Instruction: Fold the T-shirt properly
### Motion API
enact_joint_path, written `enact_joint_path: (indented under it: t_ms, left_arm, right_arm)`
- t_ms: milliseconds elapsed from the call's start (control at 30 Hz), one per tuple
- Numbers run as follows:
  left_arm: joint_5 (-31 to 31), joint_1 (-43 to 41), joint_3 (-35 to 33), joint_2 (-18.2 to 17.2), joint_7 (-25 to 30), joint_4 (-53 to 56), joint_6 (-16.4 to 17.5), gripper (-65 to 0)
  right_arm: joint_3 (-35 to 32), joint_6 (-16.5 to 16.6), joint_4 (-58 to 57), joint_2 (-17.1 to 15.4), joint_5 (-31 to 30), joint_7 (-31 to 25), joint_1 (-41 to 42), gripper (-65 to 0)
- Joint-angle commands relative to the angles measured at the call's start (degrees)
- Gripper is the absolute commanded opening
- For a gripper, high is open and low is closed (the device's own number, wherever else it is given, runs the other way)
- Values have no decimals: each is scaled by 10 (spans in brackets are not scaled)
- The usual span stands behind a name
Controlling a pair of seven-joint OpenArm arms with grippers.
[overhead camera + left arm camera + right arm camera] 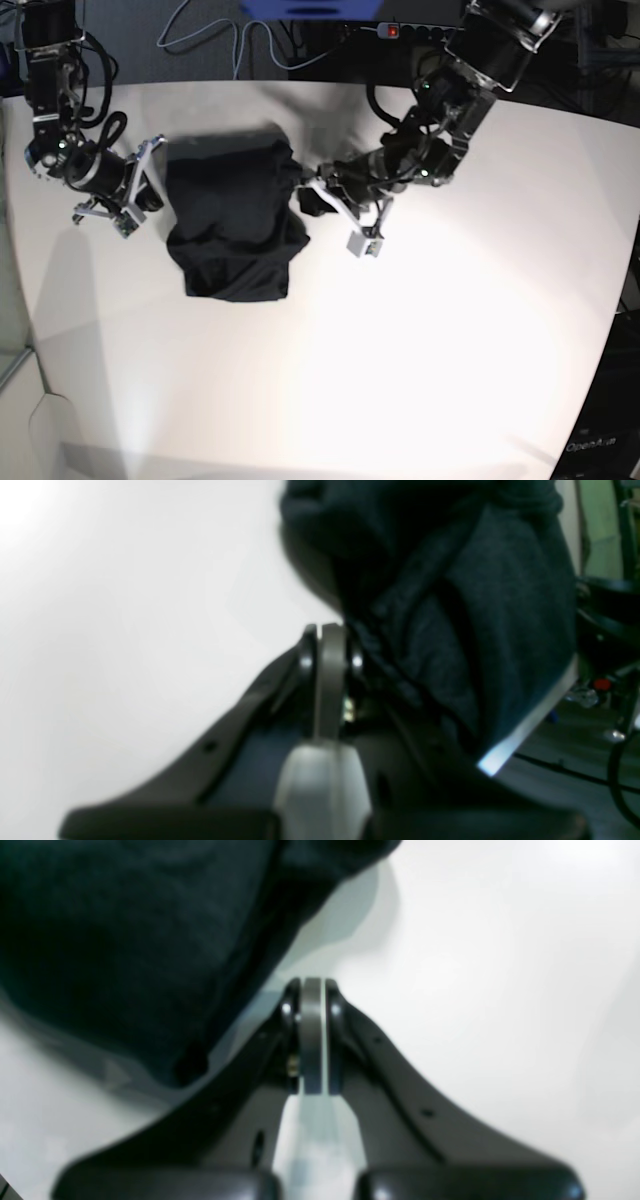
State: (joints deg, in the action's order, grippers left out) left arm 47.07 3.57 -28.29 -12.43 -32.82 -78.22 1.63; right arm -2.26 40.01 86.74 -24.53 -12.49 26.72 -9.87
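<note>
The T-shirt (233, 215) is seen bunched in a rough folded heap on the white table (420, 350), toward the far left of the base view. The left gripper (303, 190) is pressed together at the shirt's edge, with dark cloth touching its tips; a grip cannot be confirmed. The right gripper (158, 178) is closed on nothing, just beside the opposite edge.

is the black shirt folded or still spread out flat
Folded: the black fabric shirt lies as a compact, wrinkled bundle on the white table, no sleeves spread out.
</note>
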Motion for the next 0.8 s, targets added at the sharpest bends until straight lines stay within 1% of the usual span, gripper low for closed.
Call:
enact_joint_path:
  t_ms: [0, 67, 133, 200, 333, 433, 533, 600, 667, 767]
  left_arm:
    - [6, 11, 2, -10, 10, -27, 10, -638]
    - [6, 13, 13, -37, 8, -63, 10, -638]
    - [9, 10, 42, -57, 6, -102, 10, -638]
    - [28, 2, 72, -80, 0, -140, 10, -638]
    - [65, -34, 139, -128, -60, -211, 10, -638]
    - [66, -101, 199, -155, -80, -259, 12, -638]
    - [66, -167, 250, -182, -83, -287, 14, -638]
    - [66, -209, 274, -199, -83, -300, 14, -638]
    - [66, -250, 284, -214, -83, -312, 14, -638]
    - [52, -299, 282, -227, -80, -317, 14, -638]
  right_arm:
    - [20, 0, 11, -9, -6, -12, 4, -650]
    - [41, 0, 10, -9, -6, -12, 3, -650]
    - [60, 0, 17, -9, -6, -13, -10, -650]
    - [85, 0, 39, -9, -6, -21, -24, -650]
    - [142, 0, 82, -6, -6, -24, -74, -650]
    - [193, 0, 103, 21, -6, -24, -118, -650]
    - [248, 0, 119, 54, -6, -23, -158, -650]
    - [282, 0, 127, 68, -6, -24, -186, -650]
    - [319, 0, 133, 89, -7, -29, -212, -650]
    - [367, 0, 135, 117, -7, -61, -250, -650]
